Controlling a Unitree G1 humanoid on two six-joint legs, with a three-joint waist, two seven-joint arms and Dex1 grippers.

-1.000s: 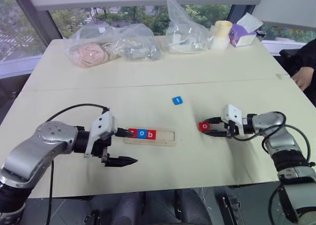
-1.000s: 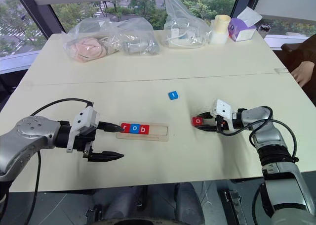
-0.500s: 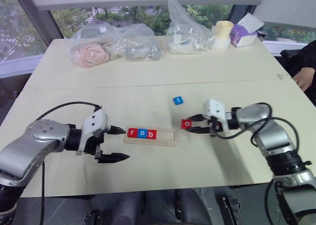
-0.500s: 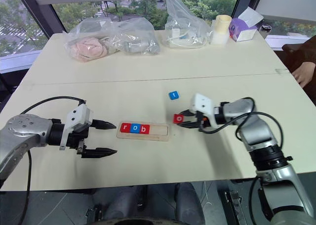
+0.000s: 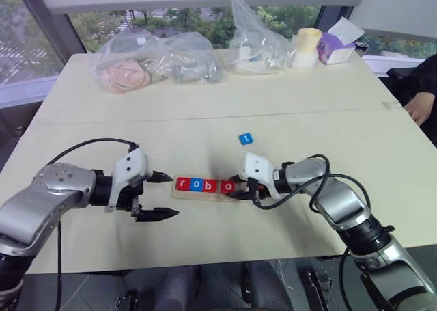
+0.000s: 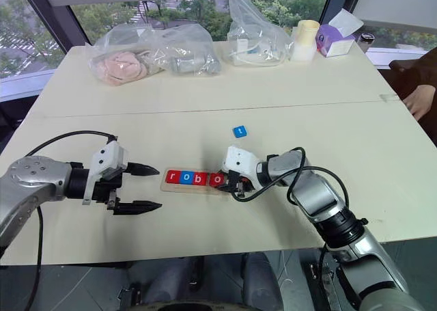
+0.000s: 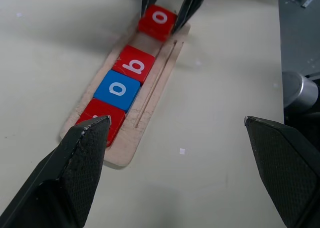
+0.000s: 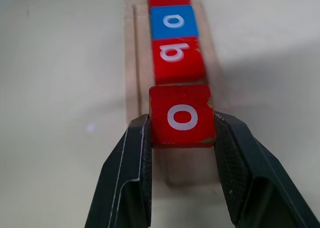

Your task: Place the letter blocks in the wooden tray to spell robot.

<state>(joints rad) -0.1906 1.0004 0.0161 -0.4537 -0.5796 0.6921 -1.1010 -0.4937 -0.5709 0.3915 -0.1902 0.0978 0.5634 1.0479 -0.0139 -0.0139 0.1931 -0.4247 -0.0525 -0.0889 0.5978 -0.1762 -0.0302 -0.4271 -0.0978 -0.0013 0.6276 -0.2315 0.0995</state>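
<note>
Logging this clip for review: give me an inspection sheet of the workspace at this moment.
Surface: cream table, seam across it.
Job's things: pale wooden tray holds red r, blue o, red b tiles in a row; red o tile over the fourth slot; blue t tile loose on the table beyond the tray.
Clutter: clear plastic bags, cream roll, purple tissue box at the far edge.
Grippers: right gripper shut on the red o tile; left gripper open, beside the tray's end.
Cables: black cables along both arms.
Surroundings: windows; a person's hand at the table's right edge.
</note>
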